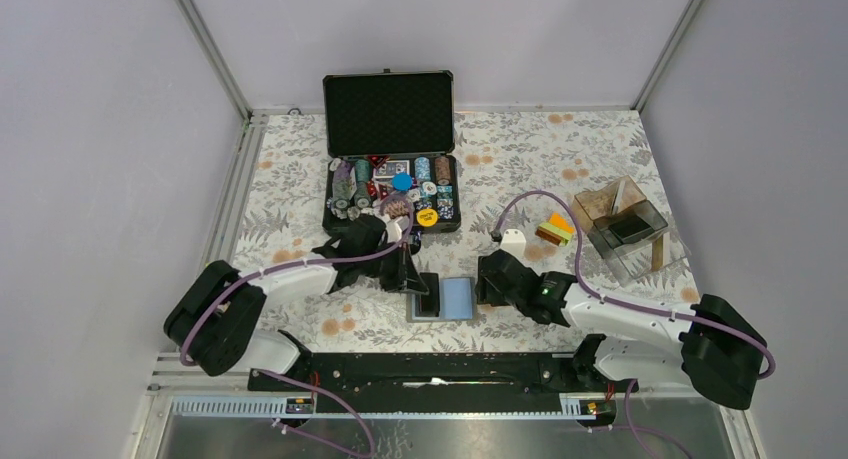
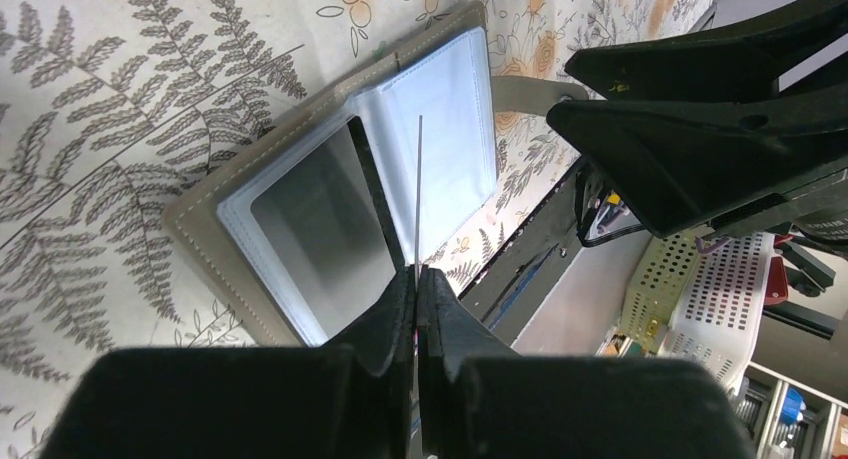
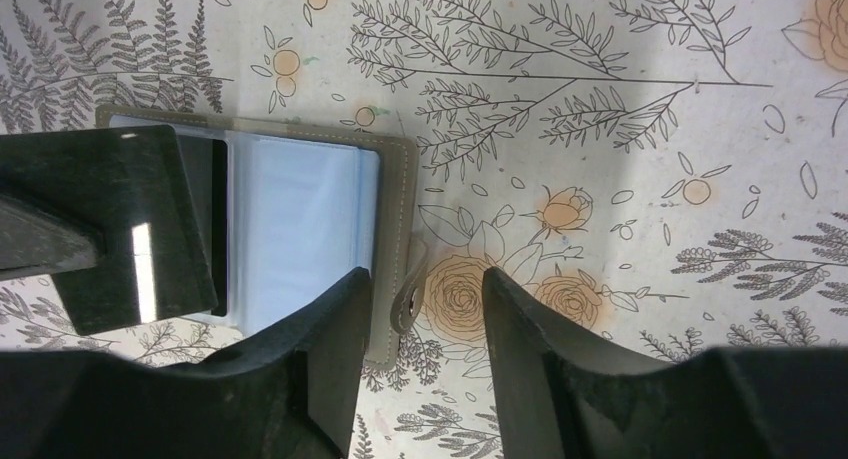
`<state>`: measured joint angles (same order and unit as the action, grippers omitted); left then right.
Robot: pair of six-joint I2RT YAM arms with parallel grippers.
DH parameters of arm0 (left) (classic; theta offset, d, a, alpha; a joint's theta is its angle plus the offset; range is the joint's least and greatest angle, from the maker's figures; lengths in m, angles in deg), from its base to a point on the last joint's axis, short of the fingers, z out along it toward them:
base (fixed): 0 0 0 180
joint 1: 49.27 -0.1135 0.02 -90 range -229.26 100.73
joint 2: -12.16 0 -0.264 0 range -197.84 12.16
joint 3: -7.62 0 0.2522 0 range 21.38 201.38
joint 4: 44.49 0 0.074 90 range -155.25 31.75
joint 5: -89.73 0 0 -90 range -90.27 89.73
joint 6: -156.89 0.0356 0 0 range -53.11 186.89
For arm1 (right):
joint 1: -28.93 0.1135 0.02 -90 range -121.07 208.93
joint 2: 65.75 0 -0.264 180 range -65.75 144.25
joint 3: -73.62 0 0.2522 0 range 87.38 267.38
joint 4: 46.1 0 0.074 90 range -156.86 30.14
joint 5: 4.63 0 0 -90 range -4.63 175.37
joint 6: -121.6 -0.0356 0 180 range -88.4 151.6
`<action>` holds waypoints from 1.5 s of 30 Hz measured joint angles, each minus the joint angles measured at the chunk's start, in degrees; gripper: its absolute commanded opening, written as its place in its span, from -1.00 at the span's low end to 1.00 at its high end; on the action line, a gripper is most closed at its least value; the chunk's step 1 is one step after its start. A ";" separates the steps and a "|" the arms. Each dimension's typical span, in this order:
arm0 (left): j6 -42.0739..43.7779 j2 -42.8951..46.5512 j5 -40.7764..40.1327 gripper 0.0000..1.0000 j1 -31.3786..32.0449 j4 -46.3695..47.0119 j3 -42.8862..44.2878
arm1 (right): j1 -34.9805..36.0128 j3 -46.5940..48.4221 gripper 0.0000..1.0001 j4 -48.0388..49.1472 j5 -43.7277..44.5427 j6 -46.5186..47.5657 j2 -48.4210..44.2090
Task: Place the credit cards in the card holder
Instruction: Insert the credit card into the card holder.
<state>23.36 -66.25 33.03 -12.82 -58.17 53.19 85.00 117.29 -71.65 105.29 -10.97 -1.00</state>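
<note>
One worktop, covered by a cloth printed with grey ferns and orange flowers, sits in a booth of plain pale walls with aluminium corner posts. An open black chip case stands at centre rear. A clear brownish acrylic box lies at the right.

The card holder lies opened flat near the front edge at centre, between the two grippers. Its long axis runs left to right across the worktop and its spine runs near to far. The dark panel is to the left, the light blue panel to the right, and the closing tab is on the right edge.

Left gripper: clenched on a thin dark card, held over the holder's left half. The card is edge-on in the left wrist view, and its glossy face shows in the right wrist view.

Right gripper: released, jaws apart with nothing between them, over the holder's right edge and tab.

The credit cards, orange, yellow and green, lie in a small skewed stack well to the right of the holder, just beside the acrylic box.
</note>
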 measured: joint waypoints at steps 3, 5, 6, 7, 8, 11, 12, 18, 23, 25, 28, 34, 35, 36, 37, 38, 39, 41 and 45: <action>-0.26 -2.45 1.29 -1.00 0.22 2.47 -0.13 | -0.07 -0.20 -0.41 0.46 -0.04 -0.31 0.50; -0.46 -4.04 1.97 -1.00 0.50 3.67 -0.13 | -0.13 -0.46 -0.56 0.57 -0.04 -0.57 0.74; -0.52 -4.72 2.23 -1.00 0.70 4.17 -0.13 | -0.15 -0.66 -0.64 0.57 -0.07 -0.74 0.83; -0.70 -5.46 2.58 -1.00 0.98 4.72 -0.13 | -0.20 -0.83 -0.71 0.59 -0.07 -0.98 0.94; -0.79 -5.92 2.78 -1.00 1.18 5.05 -0.13 | -0.20 -0.96 -0.78 0.57 -0.07 -1.16 1.01; -1.51 -6.69 3.23 -1.00 1.53 6.19 -0.22 | -0.22 -1.18 -0.97 0.72 -0.04 -1.57 1.05; -1.79 -6.71 3.37 -1.00 1.57 6.88 -0.42 | -0.22 -1.18 -1.00 0.74 -0.04 -1.66 1.09; -4.85 -6.99 3.58 -1.00 1.57 11.04 -2.27 | -0.22 -1.20 -1.00 0.96 0.02 -1.88 1.97; -7.50 -7.87 3.61 -1.00 1.57 13.70 -3.61 | -0.24 -1.27 -1.00 0.96 0.07 -1.88 2.05; -8.31 -7.98 3.56 -1.00 1.57 14.64 -4.04 | -0.24 -1.29 -1.00 0.96 0.09 -1.88 2.05; -9.44 -7.98 3.28 -1.00 1.57 15.26 -4.63 | -0.26 -1.40 -1.00 0.98 0.11 -1.88 2.05; -9.90 -7.98 2.47 -1.00 1.57 15.30 -5.18 | -0.26 -1.68 -1.00 0.94 0.17 -2.03 2.05; -9.92 -7.98 2.38 -1.00 1.57 15.30 -5.25 | -0.26 -1.68 -1.00 0.94 0.17 -2.08 2.05; -9.94 -7.98 2.34 -1.00 1.57 15.28 -5.25 | -0.26 -1.68 -1.00 0.94 0.20 -2.08 2.05; -9.94 -7.98 2.32 -1.00 1.57 15.30 -5.25 | -0.26 -1.68 -1.00 0.94 0.20 -2.10 2.05; -9.92 -7.98 2.29 -1.00 1.57 15.30 -5.25 | -0.26 -1.68 -1.00 0.94 0.20 -2.10 2.05; -9.90 -8.02 2.29 -1.00 1.57 15.32 -5.25 | -0.26 -1.68 -1.00 0.94 0.20 -2.10 2.05; -9.86 -8.24 2.32 -1.00 1.57 15.47 -5.25 | -0.26 -1.68 -1.00 0.94 0.20 -2.10 2.05; -9.44 -8.92 2.36 -1.00 1.57 15.87 -5.22 | -0.26 -1.68 -1.00 0.94 0.15 -2.12 2.05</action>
<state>13.92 -75.17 35.39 -11.24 -42.31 47.97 84.74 115.61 -70.71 105.45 -13.09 1.06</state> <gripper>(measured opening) 0.025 0.106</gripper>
